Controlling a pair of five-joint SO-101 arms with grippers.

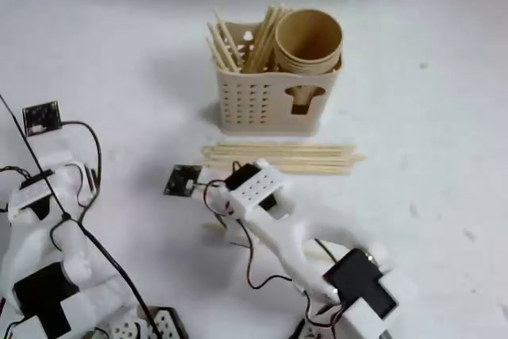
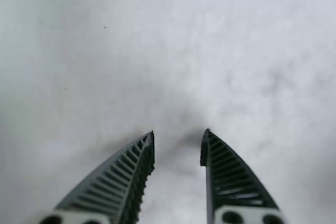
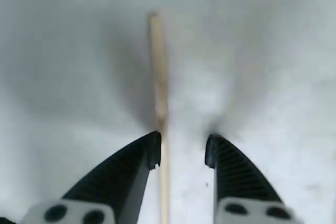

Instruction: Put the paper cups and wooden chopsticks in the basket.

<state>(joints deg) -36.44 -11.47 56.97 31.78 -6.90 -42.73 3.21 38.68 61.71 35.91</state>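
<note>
Now: R gripper (image 3: 181, 150) is hanging jaws-down over a single pale wooden chopstick (image 3: 157, 72) lying flat on the white table (image 1: 444, 196). Jaws are standing apart, nothing clamped. The stick is running between them, close against one finger and clear of the other. L gripper (image 2: 177, 140) is sitting over bare tabletop, jaws likewise parted, holding nothing.

The cream perforated plastic basket (image 1: 266, 105) is standing upright toward the far side of the table. A stack of brown paper cups (image 1: 308, 37) is already sitting in one compartment, and a bunch of chopsticks (image 1: 238, 41) is leaning in the compartment beside it. A loose row of more wooden chopsticks (image 1: 282, 158) is lying on the table just in front of the basket, between it and the R arm (image 1: 262, 196).

Handling, est.: stick is looking very light, stiff, thin and smooth, so prob. rolling or skating sideways if pinched off-centre. Best taking it near mid-length so it isn't tipping in the jaws, closing square across it w/ tips down at the table. Cups looking done; the sticks on the table are waiting.
</note>
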